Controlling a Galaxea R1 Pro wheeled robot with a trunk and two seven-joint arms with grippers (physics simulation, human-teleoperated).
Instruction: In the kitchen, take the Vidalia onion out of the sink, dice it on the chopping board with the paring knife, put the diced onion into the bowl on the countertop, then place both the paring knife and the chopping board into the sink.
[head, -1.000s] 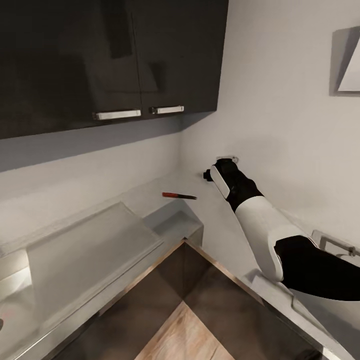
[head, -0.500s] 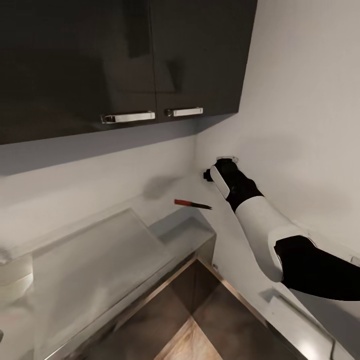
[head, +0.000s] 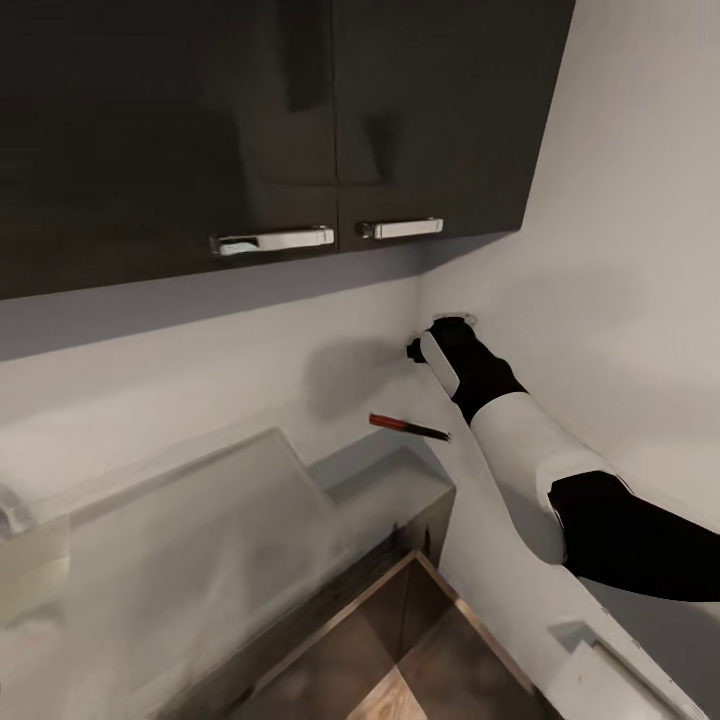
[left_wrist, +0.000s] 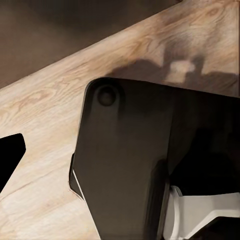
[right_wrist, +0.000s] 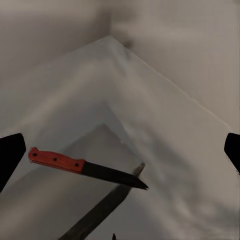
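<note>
In the corner: two pale grey walls (head: 620, 280) meet here, with the grey bench (head: 400, 480) running along both of them under the dark cabinets (head: 300, 110).
Paring knife: the paring knife (head: 408, 427) has a red handle and a thin dark pointed blade; in the head view it sits near the corner, just beside the right forearm, blade pointing toward the arm. In the right wrist view (right_wrist: 87, 168) it shows with a dark shadow streak under the tip, so I cannot tell whether it rests on the bench or hangs above it.
Right arm: the right arm (head: 520, 440), white and black, reaches into the corner, its wrist close to the wall.
Right fingers: the right gripper (right_wrist: 120, 150) shows as two dark tips at opposite edges of the wrist view, spread wide apart, nothing between them; the knife lies beyond, untouched.
Left fingers: the left gripper shows one dark tip at the left edge of its wrist view; the left wrist view shows a dark robot body panel (left_wrist: 135, 165) over light wood plank floor (left_wrist: 45, 110), and the tip stands wide, as in an open gripper.
Cabinets: two glossy doors with chrome bar handles (head: 272, 240).
Bench surface: a pale raised slab (head: 180, 530), blurred, lies on the bench left of the corner.
Writing: no legible brand, label or lettering anywhere.
</note>
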